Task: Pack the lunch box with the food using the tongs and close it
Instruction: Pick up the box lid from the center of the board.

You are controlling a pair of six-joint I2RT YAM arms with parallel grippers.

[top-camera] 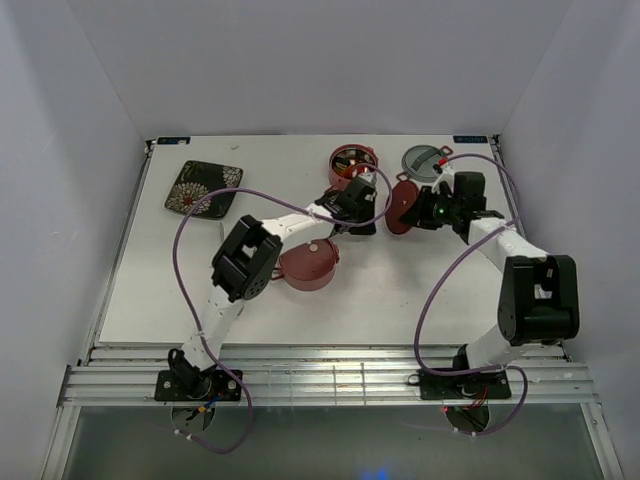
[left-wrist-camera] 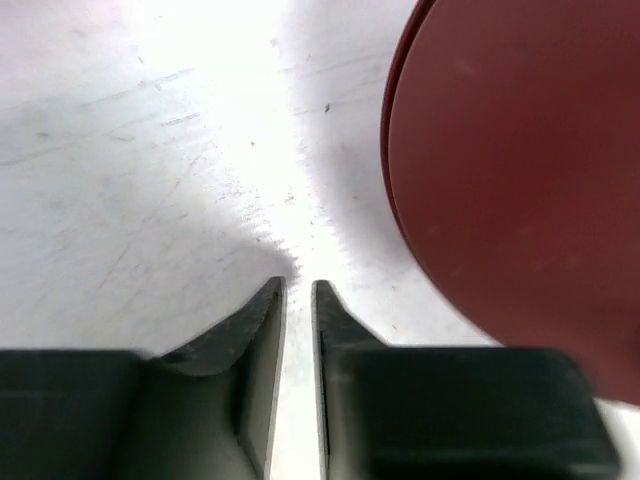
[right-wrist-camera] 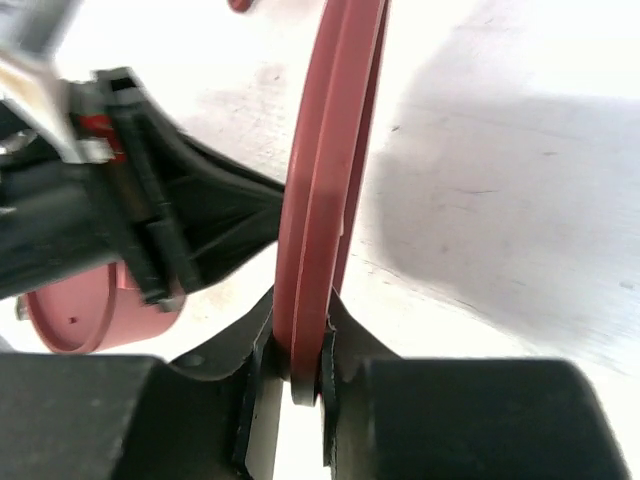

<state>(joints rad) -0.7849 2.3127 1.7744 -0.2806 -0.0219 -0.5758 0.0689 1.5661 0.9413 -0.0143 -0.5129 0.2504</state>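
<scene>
The right gripper [right-wrist-camera: 300, 335] is clenched on the rim of the flat red disc lid [right-wrist-camera: 325, 170], which stands upright on edge; whether it touches the table [right-wrist-camera: 520, 200] is hard to tell. Just beside it, the left gripper [left-wrist-camera: 298, 300] has its jaws slightly parted and grasps nothing. The open bowl [top-camera: 343, 181] with food [top-camera: 352, 158] sits behind them, and the second bowl [top-camera: 310, 265], seemingly lidded, sits nearer the arms.

We are reaching both white arms [top-camera: 290, 228] inward, black left gripper [left-wrist-camera: 298, 288] barely parted and empty, black right gripper [right-wrist-camera: 298, 335] pinching a flat red disc lid [right-wrist-camera: 330, 150].
</scene>
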